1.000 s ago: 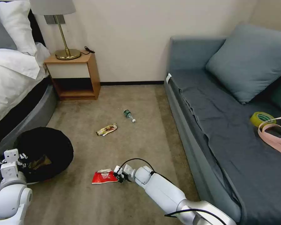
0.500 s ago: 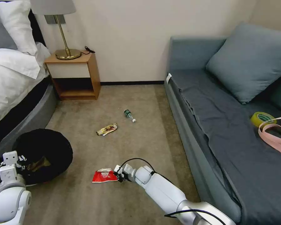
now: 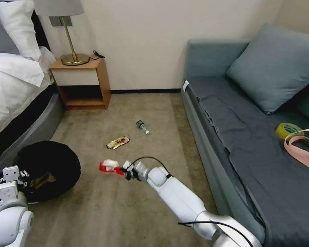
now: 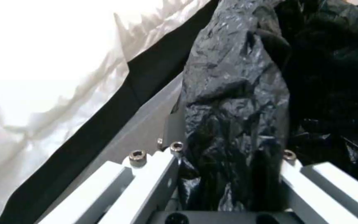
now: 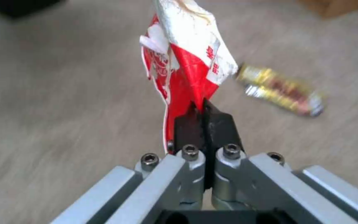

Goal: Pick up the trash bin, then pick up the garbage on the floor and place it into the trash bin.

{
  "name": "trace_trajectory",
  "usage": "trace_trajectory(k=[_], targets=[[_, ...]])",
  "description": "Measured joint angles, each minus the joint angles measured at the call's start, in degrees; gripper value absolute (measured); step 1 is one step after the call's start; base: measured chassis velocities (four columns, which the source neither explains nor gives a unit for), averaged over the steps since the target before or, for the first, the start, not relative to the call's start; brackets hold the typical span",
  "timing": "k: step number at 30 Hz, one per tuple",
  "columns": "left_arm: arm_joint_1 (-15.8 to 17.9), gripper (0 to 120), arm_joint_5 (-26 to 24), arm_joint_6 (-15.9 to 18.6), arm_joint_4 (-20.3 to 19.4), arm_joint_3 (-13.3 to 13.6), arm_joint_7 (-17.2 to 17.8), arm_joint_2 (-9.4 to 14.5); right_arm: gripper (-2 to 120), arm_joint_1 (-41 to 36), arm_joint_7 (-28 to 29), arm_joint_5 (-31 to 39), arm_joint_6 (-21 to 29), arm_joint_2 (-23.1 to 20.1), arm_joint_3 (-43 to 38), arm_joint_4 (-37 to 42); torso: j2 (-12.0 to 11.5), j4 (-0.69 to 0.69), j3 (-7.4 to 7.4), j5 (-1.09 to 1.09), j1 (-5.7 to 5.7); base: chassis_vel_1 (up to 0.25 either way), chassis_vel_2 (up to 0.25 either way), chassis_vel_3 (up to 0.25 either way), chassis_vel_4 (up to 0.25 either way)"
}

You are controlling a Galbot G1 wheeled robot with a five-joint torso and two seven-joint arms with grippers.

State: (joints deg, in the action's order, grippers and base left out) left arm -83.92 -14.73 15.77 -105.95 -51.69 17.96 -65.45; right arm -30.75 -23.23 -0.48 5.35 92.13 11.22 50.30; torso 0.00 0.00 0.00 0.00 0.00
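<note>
The trash bin (image 3: 49, 164), lined with a crinkly black bag (image 4: 237, 102), sits at the lower left beside the bed. My left gripper (image 3: 11, 174) (image 4: 228, 161) is shut on its bagged rim. A brown crumpled piece (image 3: 41, 179) lies inside the bin. My right gripper (image 3: 123, 170) (image 5: 199, 109) is shut on the red-and-white snack wrapper (image 3: 107, 165) (image 5: 187, 59), which hangs above the carpet to the right of the bin. The gold-brown wrapper (image 3: 117, 142) (image 5: 280, 90) and the small clear bottle (image 3: 142, 126) lie on the floor farther ahead.
A blue-grey sofa (image 3: 250, 137) runs along the right, with a yellow-green tape roll (image 3: 287, 129) and a pink strap (image 3: 304, 151) on it. A wooden nightstand (image 3: 80, 84) with a lamp stands at the far left. The bed (image 3: 13, 89) borders the left side.
My right gripper has lifted the red-and-white wrapper off the carpet and carried it up and slightly left. The left arm and the bin have barely shifted.
</note>
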Motion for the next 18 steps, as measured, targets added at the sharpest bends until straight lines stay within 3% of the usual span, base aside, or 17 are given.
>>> trace_trajectory(k=[10,18], targets=[[0.48,4,0.03,0.3,-0.87,0.88,0.03,0.3,0,3.52,-0.01,3.49,2.63,-1.04,-1.17,10.91,0.0,0.0,0.0,0.0,0.0,0.0,0.0,0.0,0.0],[1.09,4,0.15,0.49,-0.92,1.68,0.16,0.22,0,2.07,-0.28,8.3,7.11,-3.74,3.43,23.51,0.0,0.0,0.0,0.0,0.0,0.0,0.0,0.0,0.0]])
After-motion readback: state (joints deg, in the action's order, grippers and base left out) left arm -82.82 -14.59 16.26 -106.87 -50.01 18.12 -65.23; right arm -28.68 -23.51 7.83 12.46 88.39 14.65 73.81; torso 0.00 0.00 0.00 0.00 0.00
